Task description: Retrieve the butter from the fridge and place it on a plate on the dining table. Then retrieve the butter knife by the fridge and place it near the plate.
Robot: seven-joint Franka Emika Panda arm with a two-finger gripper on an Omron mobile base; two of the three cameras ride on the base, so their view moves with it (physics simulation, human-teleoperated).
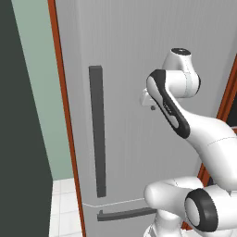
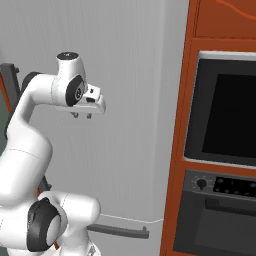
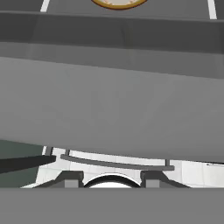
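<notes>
While the fridge (image 1: 129,69) stands with its light-grey door shut, its flat front takes up most of both base views, and the butter, plate and knife cannot be located. Long dark vertical handle (image 1: 97,132) runs down the door's left part; a shorter horizontal dark handle (image 1: 125,214) sits below a thin seam near the bottom. Left edge of the fridge is bounded by a red-brown trim strip (image 1: 65,115), with pale green wall (image 1: 37,92) and white floor tiles (image 1: 62,208) beyond it, then a dark panel (image 1: 18,139) at far left. Right edge meets a red-brown cabinet (image 2: 180,125) holding a black oven (image 2: 225,110) with a knob panel beneath. Gripper (image 2: 82,116) hangs just off the door's middle, fingers pointing downward, well apart from both handles; open room lies beneath it along the door face. Jaws stand partly apart with nothing between them, as the hand view shows the fingertips (image 3: 70,180) separated over the floor.
</notes>
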